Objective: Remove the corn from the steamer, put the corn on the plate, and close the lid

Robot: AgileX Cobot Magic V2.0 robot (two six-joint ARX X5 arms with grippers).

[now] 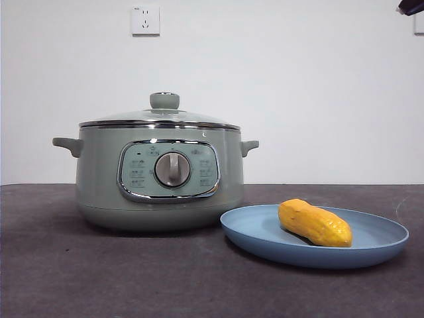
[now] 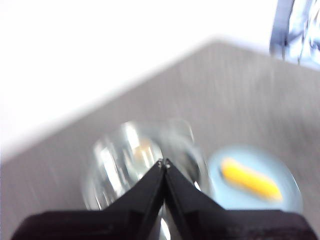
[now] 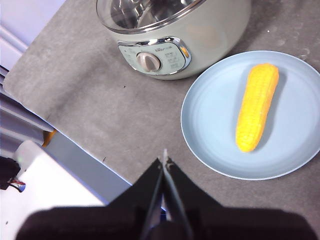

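The yellow corn (image 1: 315, 223) (image 3: 257, 106) lies on the light-blue plate (image 1: 371, 248) (image 3: 210, 100), right of the sage-green steamer (image 1: 159, 175) (image 3: 200, 30). The glass lid (image 1: 159, 118) with its green knob rests shut on the steamer. My left gripper (image 2: 164, 163) is shut and empty, high above the lidded steamer (image 2: 140, 160); that view is blurred, and the corn (image 2: 250, 178) and the plate (image 2: 290, 175) show beside the steamer. My right gripper (image 3: 165, 156) is shut and empty, held high over the table in front of the plate.
A dark grey tabletop (image 1: 132, 278) carries everything. A white wall with a socket (image 1: 145, 20) stands behind. A black arm tip (image 1: 411, 6) shows at the top right corner. The table's edge and pale equipment (image 3: 45, 195) lie beside my right gripper.
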